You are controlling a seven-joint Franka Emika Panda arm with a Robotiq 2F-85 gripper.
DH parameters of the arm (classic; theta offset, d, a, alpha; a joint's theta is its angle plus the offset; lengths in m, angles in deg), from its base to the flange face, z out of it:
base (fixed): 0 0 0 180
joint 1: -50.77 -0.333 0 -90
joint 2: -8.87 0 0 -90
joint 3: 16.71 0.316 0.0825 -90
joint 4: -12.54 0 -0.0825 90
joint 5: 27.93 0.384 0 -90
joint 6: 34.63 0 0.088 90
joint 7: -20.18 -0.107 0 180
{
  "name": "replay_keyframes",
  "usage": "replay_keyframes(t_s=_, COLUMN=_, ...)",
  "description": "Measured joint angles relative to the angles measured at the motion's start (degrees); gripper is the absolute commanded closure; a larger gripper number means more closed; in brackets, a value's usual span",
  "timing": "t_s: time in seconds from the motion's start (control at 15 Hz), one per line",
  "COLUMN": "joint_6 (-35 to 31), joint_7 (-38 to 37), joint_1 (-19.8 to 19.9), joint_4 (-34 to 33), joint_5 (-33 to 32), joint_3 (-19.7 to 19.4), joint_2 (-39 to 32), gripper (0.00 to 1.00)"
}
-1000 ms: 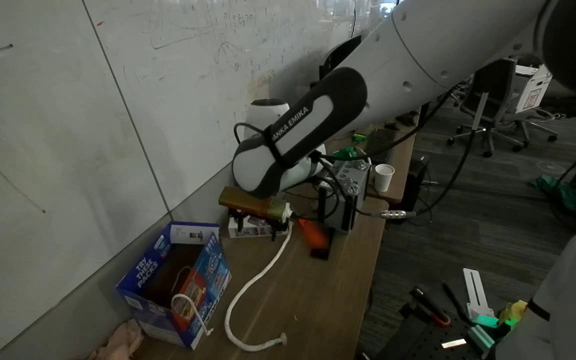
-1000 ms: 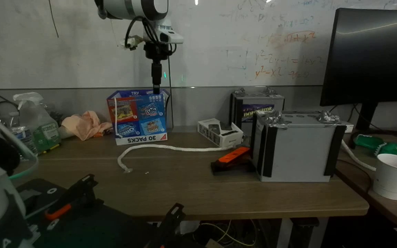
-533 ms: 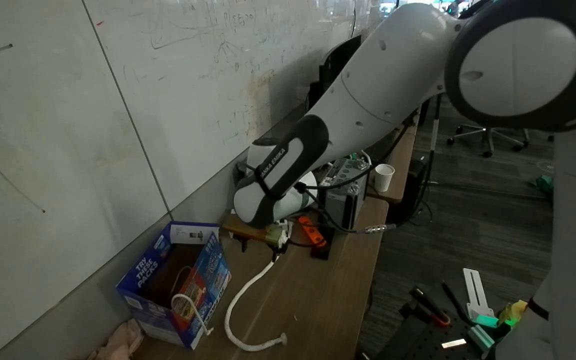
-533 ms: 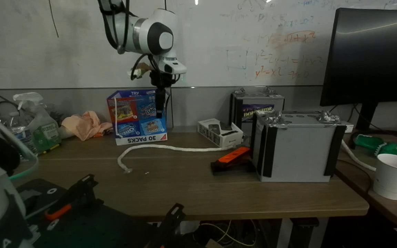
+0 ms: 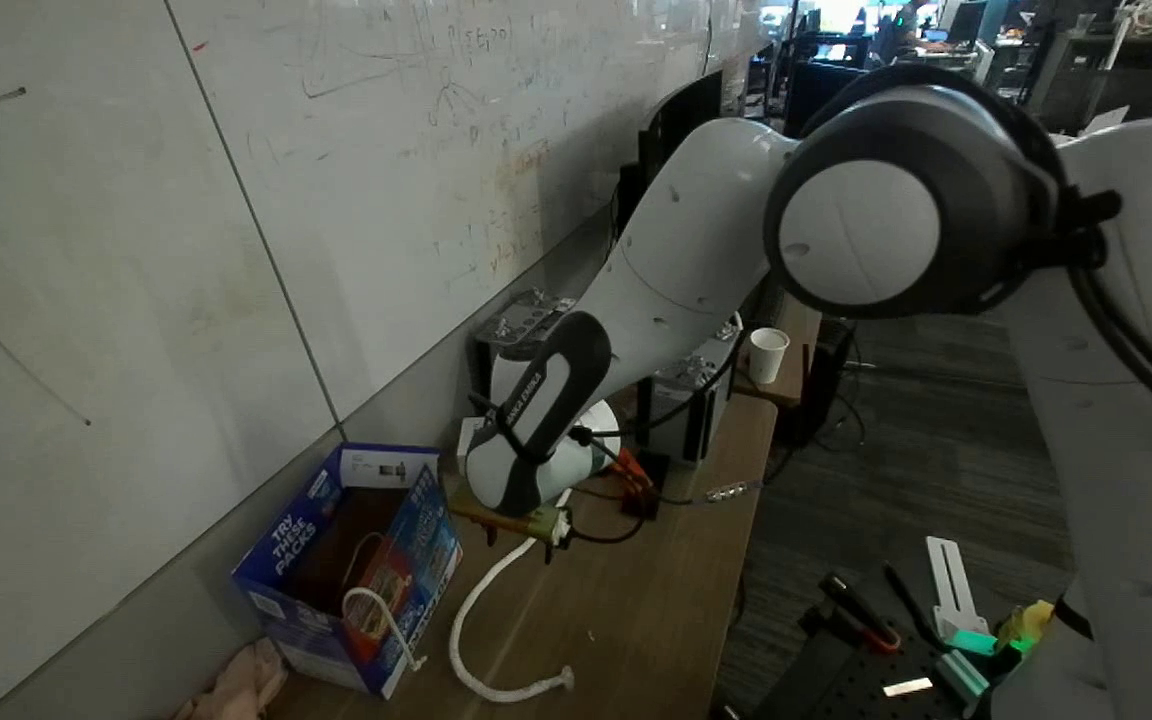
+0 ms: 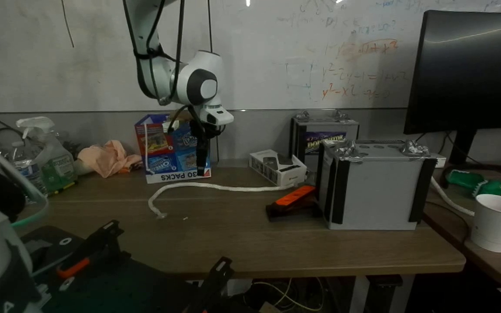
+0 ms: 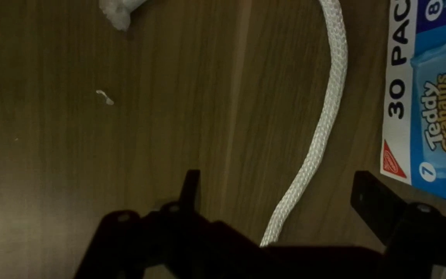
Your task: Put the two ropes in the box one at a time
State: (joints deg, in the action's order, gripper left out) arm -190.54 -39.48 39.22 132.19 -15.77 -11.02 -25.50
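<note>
One white rope [image 5: 458, 630] lies in a curve on the table beside the box; it also shows in an exterior view [image 6: 224, 187] and the wrist view [image 7: 337, 69]. The other white rope [image 5: 376, 603] hangs over the rim of the blue box [image 5: 306, 625], partly inside, with its end down the printed side [image 6: 146, 148]. The box stands upright and open-topped against the wall; its printed side is at the right of the wrist view [image 7: 439, 112]. My gripper [image 7: 277, 182] is open and empty, above the table rope, which runs between the fingers. It is in front of the box [image 6: 201, 171].
A small white device box [image 6: 285, 171], an orange-and-black tool [image 6: 294, 198] and a grey case [image 6: 376, 191] stand along the table. A peach cloth [image 6: 107, 158] and a spray bottle [image 6: 57, 169] are beside the box. The whiteboard wall [image 6: 255, 78] is close behind.
My open gripper has come straight down, from the height of the box's rim to low over the table rope, with the arm lowering. The ropes and the box have not moved.
</note>
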Motion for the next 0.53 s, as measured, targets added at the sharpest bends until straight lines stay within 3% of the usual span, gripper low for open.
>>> replay_keyframes(t_s=0.53, joint_6=-0.2, joint_7=-0.5, joint_1=-1.6, joint_4=-8.5, joint_5=0.0, joint_3=-0.9, joint_2=-9.7, gripper=0.00)
